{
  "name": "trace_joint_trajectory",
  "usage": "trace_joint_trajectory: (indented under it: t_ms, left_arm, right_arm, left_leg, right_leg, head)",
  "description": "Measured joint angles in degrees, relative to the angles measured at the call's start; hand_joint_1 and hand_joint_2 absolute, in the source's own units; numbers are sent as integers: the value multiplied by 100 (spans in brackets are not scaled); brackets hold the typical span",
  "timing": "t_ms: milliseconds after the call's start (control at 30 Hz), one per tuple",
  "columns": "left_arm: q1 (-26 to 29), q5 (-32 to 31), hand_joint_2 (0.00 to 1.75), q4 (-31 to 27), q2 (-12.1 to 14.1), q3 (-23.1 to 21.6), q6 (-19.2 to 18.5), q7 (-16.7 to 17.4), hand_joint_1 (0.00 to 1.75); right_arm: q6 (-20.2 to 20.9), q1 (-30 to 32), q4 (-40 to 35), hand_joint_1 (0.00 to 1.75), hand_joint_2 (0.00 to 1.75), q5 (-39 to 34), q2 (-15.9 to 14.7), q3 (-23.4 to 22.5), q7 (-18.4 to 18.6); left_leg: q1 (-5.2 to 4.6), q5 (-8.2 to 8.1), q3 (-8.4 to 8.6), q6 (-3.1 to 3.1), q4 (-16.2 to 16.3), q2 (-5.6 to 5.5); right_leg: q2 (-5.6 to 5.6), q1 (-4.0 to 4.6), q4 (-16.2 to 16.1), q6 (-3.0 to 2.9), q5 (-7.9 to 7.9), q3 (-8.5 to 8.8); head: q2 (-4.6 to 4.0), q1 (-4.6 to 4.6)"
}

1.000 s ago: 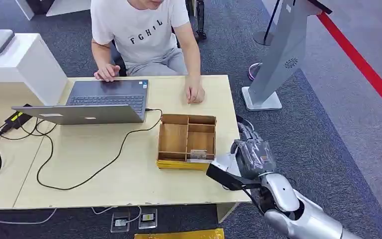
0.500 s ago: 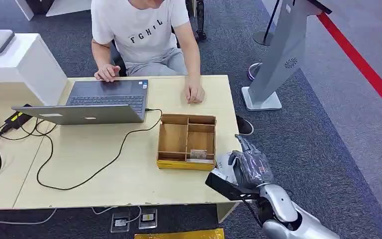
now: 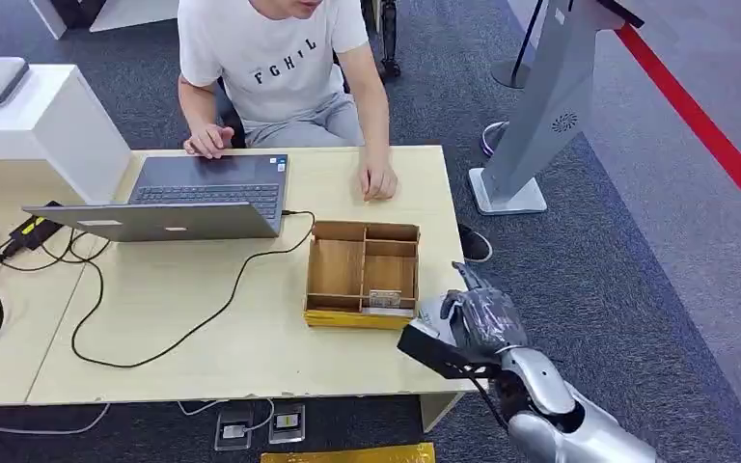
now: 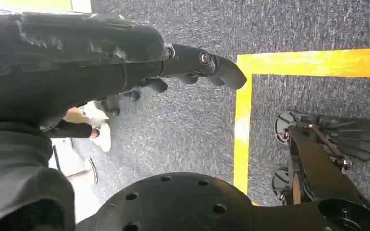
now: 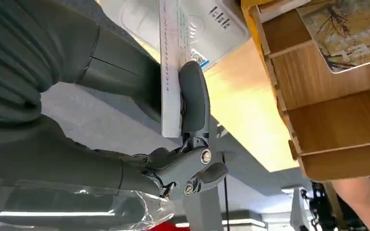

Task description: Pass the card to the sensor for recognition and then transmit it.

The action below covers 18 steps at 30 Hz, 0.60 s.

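Right hand [image 3: 478,323]: at near right corner of light wood table [image 3: 203,338], just right of the wooden divided tray [image 3: 362,275]; thumb and fingers pinched on a white card [image 5: 172,67], seen edge-on in right wrist view, printed digits along its face.
Card: held clear of table, between thumb [image 5: 193,98] and fingertips; lies just beside a white flat reader [image 5: 207,24] with a printed logo, at the tray's near right side. Touching the reader or not: cannot tell.
Left hand [image 4: 139,62]: hanging over grey carpet with yellow floor tape [image 4: 243,125]; fingers loosely apart, nothing in them.
Tray: near compartment on the right holds a small picture card [image 3: 383,299], patterned face up; other compartments show bare wood.
Person [image 3: 280,68]: seated at far side of table, white T-shirt, one hand at open laptop [image 3: 188,198], other hand resting on table.
Table, left part: black cables [image 3: 154,338] trailing from laptop toward near edge.
Far right: grey kiosk stand [image 3: 540,106] on carpet, red line [image 3: 704,125] beyond.
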Motion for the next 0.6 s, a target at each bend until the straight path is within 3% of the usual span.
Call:
trace_joint_trajectory:
  t_ms: [167, 600]
  left_arm:
    - [-2, 28, 0, 0, -9, 0, -2, 0, 0]
    - [-3, 31, 0, 0, -35, -4, 39, 87, 0]
  right_arm:
    - [2, -197, 223, 175, 175, -491, 46, -4, -129]
    - [-125, -337, 800, 175, 175, -754, 146, 7, -221]
  left_leg:
    - [0, 0, 0, 0, 0, 0]
    - [0, 0, -1, 0, 0, 0]
  right_leg:
    - [0, 0, 0, 0, 0, 0]
    - [-1, 0, 0, 0, 0, -1]
  head:
    - [0, 0]
    - [0, 0]
